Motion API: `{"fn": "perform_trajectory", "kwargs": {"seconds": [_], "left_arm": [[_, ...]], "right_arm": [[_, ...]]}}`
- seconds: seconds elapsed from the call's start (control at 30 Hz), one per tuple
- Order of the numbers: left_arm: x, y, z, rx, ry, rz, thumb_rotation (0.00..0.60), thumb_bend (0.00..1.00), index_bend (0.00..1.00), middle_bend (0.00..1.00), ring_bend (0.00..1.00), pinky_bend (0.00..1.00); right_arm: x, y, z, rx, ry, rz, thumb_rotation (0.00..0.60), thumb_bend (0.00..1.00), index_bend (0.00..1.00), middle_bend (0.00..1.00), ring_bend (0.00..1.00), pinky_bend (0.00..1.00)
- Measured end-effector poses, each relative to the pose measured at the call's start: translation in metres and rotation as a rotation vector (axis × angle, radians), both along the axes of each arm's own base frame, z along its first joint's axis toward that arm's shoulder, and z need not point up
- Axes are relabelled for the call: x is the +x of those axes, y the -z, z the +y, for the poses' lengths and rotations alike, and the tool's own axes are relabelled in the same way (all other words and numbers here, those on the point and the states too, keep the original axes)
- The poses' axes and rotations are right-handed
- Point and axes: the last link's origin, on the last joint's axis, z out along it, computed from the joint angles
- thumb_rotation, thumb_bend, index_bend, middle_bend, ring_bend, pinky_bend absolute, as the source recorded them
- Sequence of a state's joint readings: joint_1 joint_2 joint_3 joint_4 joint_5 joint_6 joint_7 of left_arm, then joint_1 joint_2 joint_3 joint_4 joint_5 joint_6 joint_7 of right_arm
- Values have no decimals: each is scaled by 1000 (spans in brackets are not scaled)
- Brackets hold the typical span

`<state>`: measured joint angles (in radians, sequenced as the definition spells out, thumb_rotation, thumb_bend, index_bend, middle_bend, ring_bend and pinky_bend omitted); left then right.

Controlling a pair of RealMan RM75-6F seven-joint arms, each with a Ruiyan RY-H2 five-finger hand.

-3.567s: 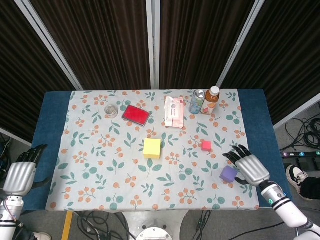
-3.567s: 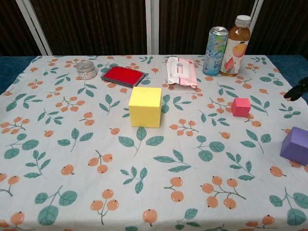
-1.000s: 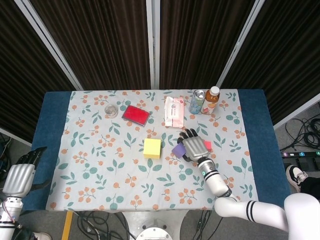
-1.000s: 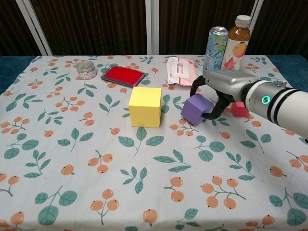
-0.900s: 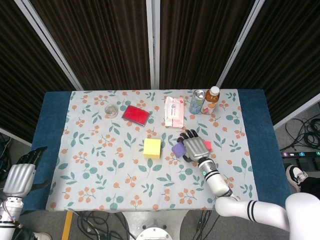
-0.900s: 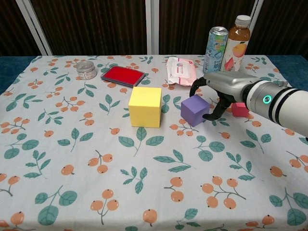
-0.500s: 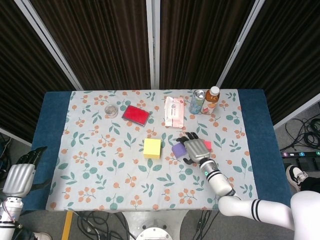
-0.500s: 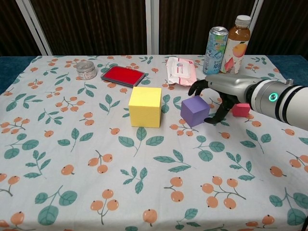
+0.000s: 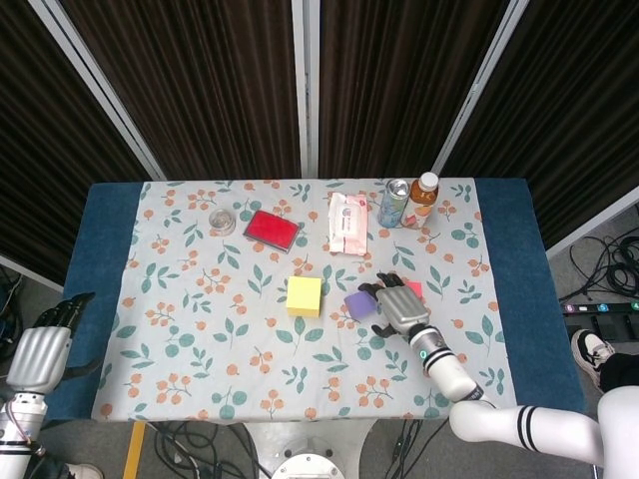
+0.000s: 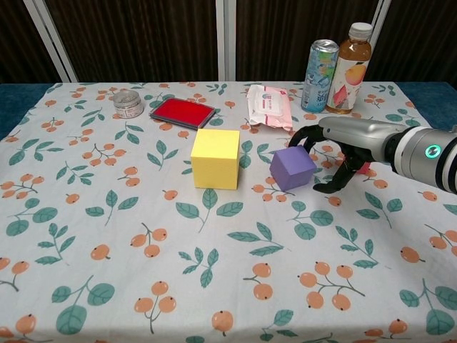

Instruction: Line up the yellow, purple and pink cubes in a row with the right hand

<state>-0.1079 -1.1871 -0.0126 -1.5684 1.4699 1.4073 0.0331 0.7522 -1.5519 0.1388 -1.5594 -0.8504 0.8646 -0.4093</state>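
The yellow cube (image 9: 305,296) (image 10: 215,158) sits on the floral cloth near the table's middle. Just to its right the purple cube (image 9: 357,302) (image 10: 291,169) sits tipped up on the cloth. My right hand (image 9: 397,307) (image 10: 346,146) arches right beside the purple cube with its fingers spread and nothing in them. The pink cube (image 9: 413,288) (image 10: 365,168) lies behind that hand, mostly hidden in the chest view. My left hand (image 9: 40,354) hangs off the table's left edge, holding nothing.
Along the back stand a small round tin (image 10: 128,103), a flat red box (image 10: 183,112), a wipes pack (image 10: 269,106), a can (image 10: 319,66) and a bottle (image 10: 350,58). The cloth's front half (image 10: 214,271) carries no objects.
My right hand carried the purple cube from the right edge to beside the yellow cube, set it down, let go and is drawing back to the right. The left hand stayed still.
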Motion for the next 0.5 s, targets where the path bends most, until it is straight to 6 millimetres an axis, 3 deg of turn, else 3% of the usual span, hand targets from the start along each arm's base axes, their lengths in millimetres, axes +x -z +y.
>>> {"fn": "perform_trajectory", "kwargs": {"seconds": [0.3, 0.5], "left_arm": [[-1, -1, -2, 2, -5, 1, 600, 185, 143, 223, 172, 232], [-2, -3, -3, 5, -13, 3, 600, 185, 143, 223, 171, 232]], "right_arm": [[6, 4, -15, -54, -31, 40, 600, 186, 214, 227, 0, 0], [11, 12, -20, -72, -63, 87, 600, 187, 330, 207, 0, 0]]}}
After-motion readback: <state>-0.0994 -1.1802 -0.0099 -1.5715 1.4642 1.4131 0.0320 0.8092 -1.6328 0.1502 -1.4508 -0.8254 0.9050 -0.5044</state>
